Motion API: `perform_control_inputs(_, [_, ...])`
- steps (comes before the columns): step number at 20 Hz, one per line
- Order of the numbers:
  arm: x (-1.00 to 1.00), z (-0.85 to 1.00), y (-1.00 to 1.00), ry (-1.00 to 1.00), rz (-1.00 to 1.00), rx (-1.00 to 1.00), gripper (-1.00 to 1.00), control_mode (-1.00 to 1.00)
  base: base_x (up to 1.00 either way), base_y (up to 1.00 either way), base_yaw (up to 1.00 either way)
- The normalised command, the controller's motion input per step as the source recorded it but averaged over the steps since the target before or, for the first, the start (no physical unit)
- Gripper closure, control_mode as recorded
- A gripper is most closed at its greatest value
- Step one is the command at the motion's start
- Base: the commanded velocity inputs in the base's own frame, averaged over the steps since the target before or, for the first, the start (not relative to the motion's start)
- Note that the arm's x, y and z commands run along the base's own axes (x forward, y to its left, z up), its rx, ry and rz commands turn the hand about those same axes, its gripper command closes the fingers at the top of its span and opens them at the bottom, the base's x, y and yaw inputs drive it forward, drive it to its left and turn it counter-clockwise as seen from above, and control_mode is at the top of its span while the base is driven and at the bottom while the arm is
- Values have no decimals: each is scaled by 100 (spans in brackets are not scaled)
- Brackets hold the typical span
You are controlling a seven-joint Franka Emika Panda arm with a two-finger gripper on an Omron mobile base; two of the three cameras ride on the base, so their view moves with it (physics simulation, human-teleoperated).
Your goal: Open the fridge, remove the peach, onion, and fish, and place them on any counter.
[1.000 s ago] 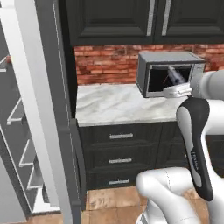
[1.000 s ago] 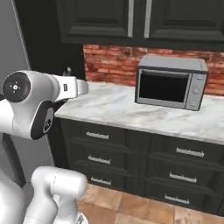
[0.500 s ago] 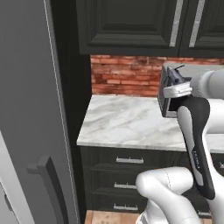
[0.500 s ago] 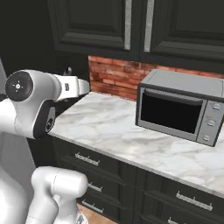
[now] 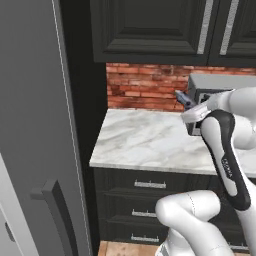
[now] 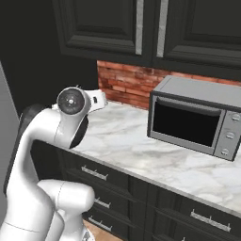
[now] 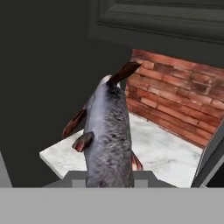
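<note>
The fingers (image 7: 109,175) are clenched on the fish (image 7: 108,144), a slender dark-grey body with reddish-brown fins and tail that runs up and away from the hand in the hand view, its tail lifted toward the brick wall (image 7: 175,105). In the left base view the fish (image 5: 184,99) shows as a small grey shape sticking out past the white hand, held in the air above the desk (image 5: 150,142) and in front of the red brick backsplash (image 5: 145,85); it does not touch the marbled top. The desk is a white-grey marbled slab over black cabinets with silver drawer handles (image 5: 150,184), and it runs from the dark gap beside the fridge toward the right. On the near left of the left base view stands a plain dark-grey fridge door (image 5: 35,125) with a dark vertical handle (image 5: 57,215) low on it. In the right base view a silver microwave (image 6: 195,117) with a dark window sits on the desk (image 6: 141,150) to the right, well apart from the arm, whose white wrist reaches over the left part of the marbled top. Black upper cabinets (image 6: 141,28) with silver handles hang above the brick.
</note>
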Motion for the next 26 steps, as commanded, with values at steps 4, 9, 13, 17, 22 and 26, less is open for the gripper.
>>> perform_control_inputs(4, [95,-100,41,8,11,-19,100,-100,0,0,0])
perform_control_inputs(9, [100,-98,54,13,9,-17,100,-100,0,0,0])
perform_control_inputs(13, [100,-82,36,12,14,-6,100,-100,0,0,0])
perform_control_inputs(17, [100,-44,25,7,13,0,100,-100,0,0,0])
perform_control_inputs(22, [91,-27,33,14,2,-4,100,-100,0,0,0])
perform_control_inputs(26, [73,-31,23,16,0,-10,100,-100,0,0,0])
